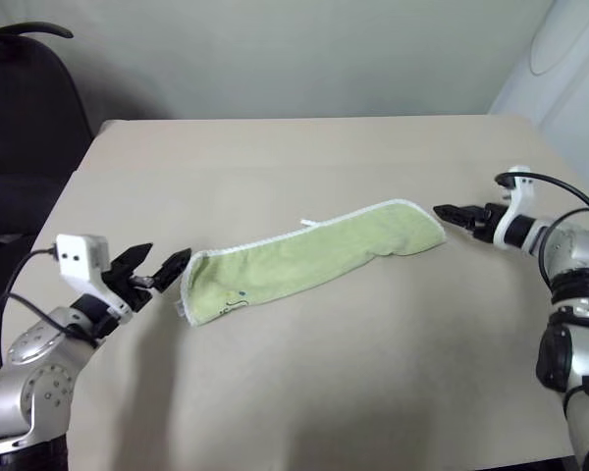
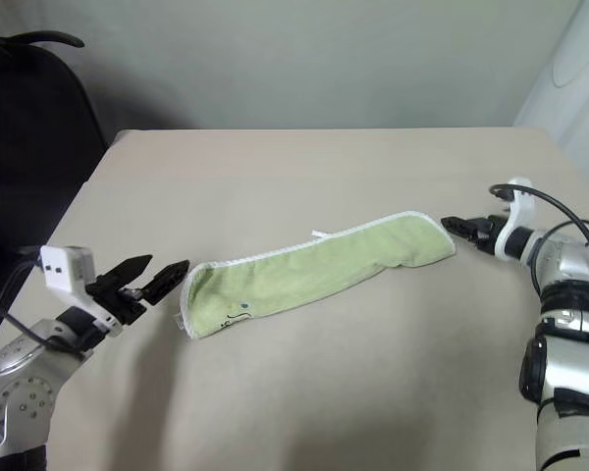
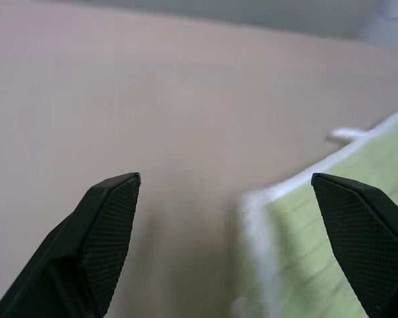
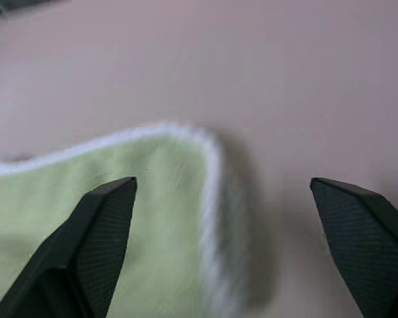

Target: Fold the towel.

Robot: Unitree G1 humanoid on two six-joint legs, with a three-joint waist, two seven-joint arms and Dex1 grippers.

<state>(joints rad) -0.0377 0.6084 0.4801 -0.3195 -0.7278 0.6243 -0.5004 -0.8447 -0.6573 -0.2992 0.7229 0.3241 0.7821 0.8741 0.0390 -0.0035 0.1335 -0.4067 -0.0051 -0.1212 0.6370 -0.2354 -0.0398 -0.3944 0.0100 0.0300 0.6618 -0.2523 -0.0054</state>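
The light-green towel [image 1: 314, 257] lies on the tan table [image 1: 275, 157] as a long narrow band, slanting from near left to far right. Its white edging runs along the far side, with a small white loop [image 1: 307, 224] and a dark motif [image 1: 238, 305] near the left end. My left gripper [image 1: 170, 251] stands open just off the towel's left end, nothing between its fingers; its wrist view has the towel's end [image 3: 331, 238] beside one finger. My right gripper [image 1: 440, 210] is open just off the right end, with the towel's rounded corner [image 4: 119, 192] ahead of its fingers.
A black chair [image 1: 29, 108] stands beyond the table's far left corner. A pale wall runs behind the table's far edge. Bare tabletop surrounds the towel on all sides.
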